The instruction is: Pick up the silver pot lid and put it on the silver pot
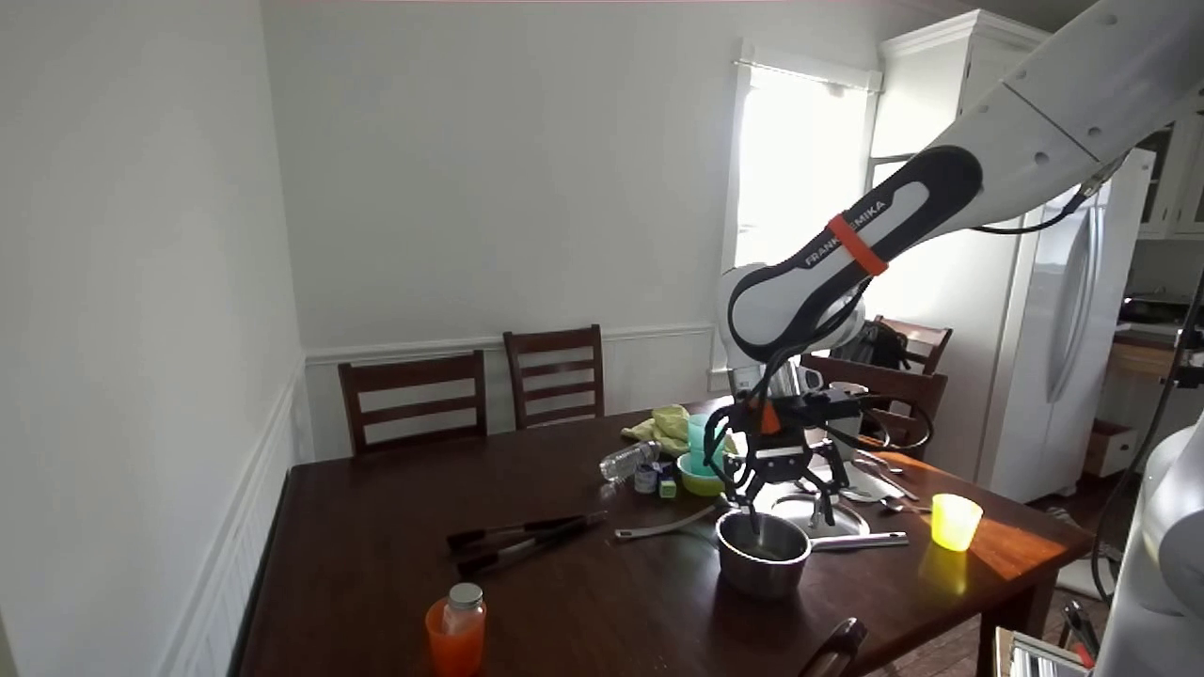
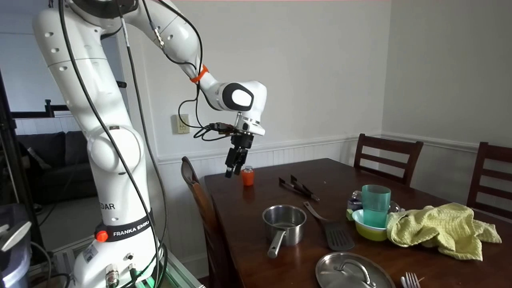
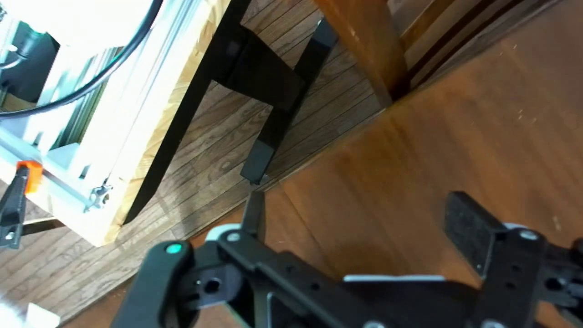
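The silver pot lid lies flat on the dark table, its loop handle up. It also shows in an exterior view, partly behind a gripper finger. The silver pot stands upright and uncovered, its handle pointing toward the lid's side; it shows in both exterior views. My gripper hangs above the table's edge near a chair, well apart from pot and lid. It overlaps the pot only by line of sight in an exterior view. In the wrist view the gripper is wide open and empty; pot and lid are out of view there.
An orange cup holds a jar. Black tongs and a spatula lie near the pot. A green cup in a bowl, a yellow cloth, a yellow cup and a fork stand around. A chair adjoins the edge.
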